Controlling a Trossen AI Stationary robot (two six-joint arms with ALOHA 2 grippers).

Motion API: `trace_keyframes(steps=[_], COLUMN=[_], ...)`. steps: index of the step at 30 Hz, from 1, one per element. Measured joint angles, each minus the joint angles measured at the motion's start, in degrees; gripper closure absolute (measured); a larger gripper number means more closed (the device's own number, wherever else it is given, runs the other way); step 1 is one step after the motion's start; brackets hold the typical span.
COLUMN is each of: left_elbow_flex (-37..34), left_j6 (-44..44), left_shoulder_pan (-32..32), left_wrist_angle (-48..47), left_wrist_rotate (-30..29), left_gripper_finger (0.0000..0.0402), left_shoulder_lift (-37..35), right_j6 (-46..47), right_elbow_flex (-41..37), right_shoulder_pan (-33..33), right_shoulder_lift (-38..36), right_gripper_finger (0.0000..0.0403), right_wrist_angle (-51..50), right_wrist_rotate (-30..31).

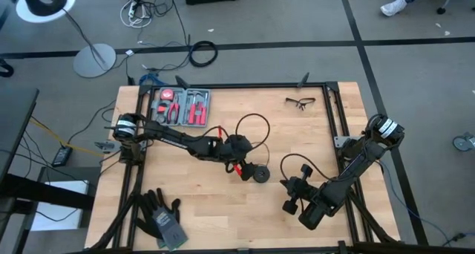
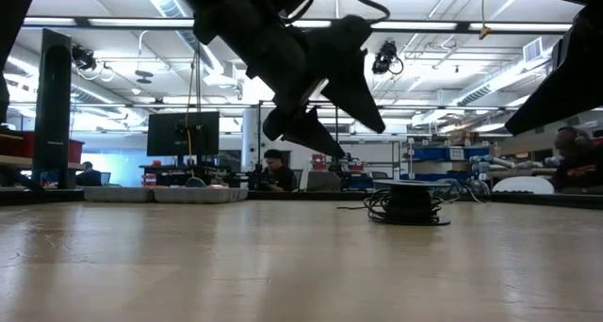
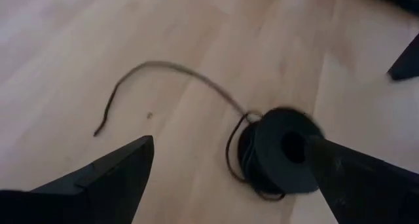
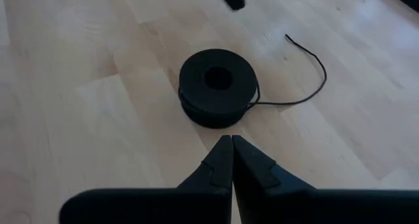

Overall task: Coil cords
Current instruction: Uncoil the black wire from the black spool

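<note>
The thin black cord is mostly wound around its round black puck (image 1: 261, 174), which lies flat on the wooden table (image 1: 223, 224) near the middle. A short free tail (image 4: 314, 67) curves away over the wood. My left gripper (image 3: 229, 142) hangs open above the table just left of the puck (image 3: 281, 155); the low view shows it (image 2: 325, 134) well clear of the tabletop. My right gripper (image 4: 230, 140) is shut with nothing in it, pointing at the puck (image 4: 217, 86) from the right near side, a short way off.
An open tool case (image 1: 182, 105) with red-handled pliers stands at the far left. Safety glasses (image 1: 300, 102) lie at the far right and dark gloves (image 1: 163, 217) at the near left. Black frame rails (image 1: 334, 105) run along the table's sides.
</note>
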Motion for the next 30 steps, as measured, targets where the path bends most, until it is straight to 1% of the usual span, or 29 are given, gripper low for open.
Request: trace_keyframes(steps=[4, 6, 10, 13, 17, 19, 22, 30], left_elbow_flex=[2.72, 4.51, 8.44, 11.38, 13.07, 13.88, 13.76, 14.42], left_j6=[-0.93, -0.05, 2.06, 3.32, 3.43, 3.45, 3.38, 4.85], left_shoulder_pan=[-0.64, -0.77, -0.77, -0.79, -0.76, -0.72, -0.71, -0.71], left_wrist_angle=[-3.4, -6.72, -8.91, -10.09, -11.96, -13.18, -14.8, -17.78], left_wrist_rotate=[0.25, 0.78, 4.34, 5.22, 4.84, 3.66, 0.98, -1.22], left_gripper_finger=[0.0002, 0.0002, 0.0002, 0.0002, 0.0002, 0.0002, 0.0002, 0.0002], left_shoulder_lift=[1.7, 3.23, 6.47, 8.47, 10.41, 10.97, 11.1, 11.03], right_j6=[-0.13, -0.5, -1.56, -2.04, -3.03, -3.07, -3.17, -3.77], right_elbow_flex=[0.0, 0.0, 0.0, 0.0, 0.0, 0.0, 0.0, 0.0], right_shoulder_pan=[-0.59, -1.33, -2.34, -2.67, -2.69, -2.69, -2.67, -2.99], right_shoulder_lift=[0.0, 0.0, 0.0, 0.0, 0.0, 0.0, 0.0, 0.0], right_gripper_finger=[0.0397, 0.0399, 0.0401, 0.0398, 0.0393, 0.0393, 0.0394, 0.04], right_wrist_angle=[-0.11, -0.15, 0.24, 0.27, 0.45, 0.58, 0.6, 1.17], right_wrist_rotate=[0.0, 0.0, -0.02, -0.19, -0.69, -0.78, -0.78, -0.76])
